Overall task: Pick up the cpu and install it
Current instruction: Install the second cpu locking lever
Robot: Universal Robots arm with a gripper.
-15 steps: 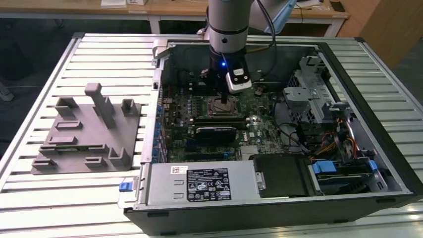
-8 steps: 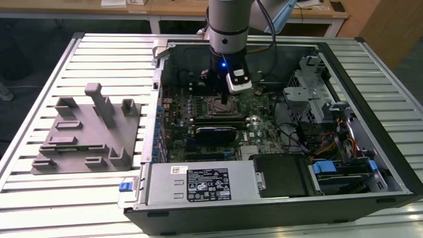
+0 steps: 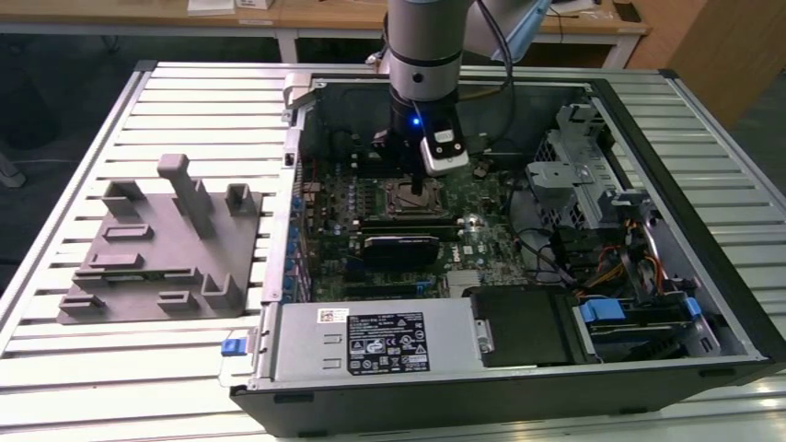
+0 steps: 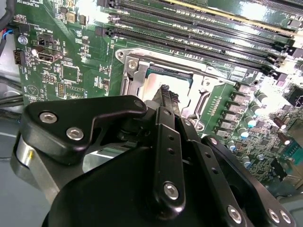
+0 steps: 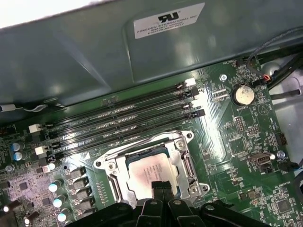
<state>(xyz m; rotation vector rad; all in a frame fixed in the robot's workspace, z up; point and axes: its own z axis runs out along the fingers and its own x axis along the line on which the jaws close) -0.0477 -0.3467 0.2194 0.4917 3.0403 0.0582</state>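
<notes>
Over the socket frame (image 5: 150, 166), arm upright, jaws pressed together, tips on the seated cpu (image 5: 147, 171).

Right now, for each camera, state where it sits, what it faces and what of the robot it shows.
Exterior view: off the arm, looking down on the open black computer case; grey robot arm shows, its gripper over the socket.
First wrist view: on the wrist, facing the small silvery square cpu in the metal-rimmed socket frame; black fingertips meet over it.
Second wrist view: behind the gripper's black linkage, facing the same socket.
Both wrist views share cpu, socket and memory slots.
</notes>
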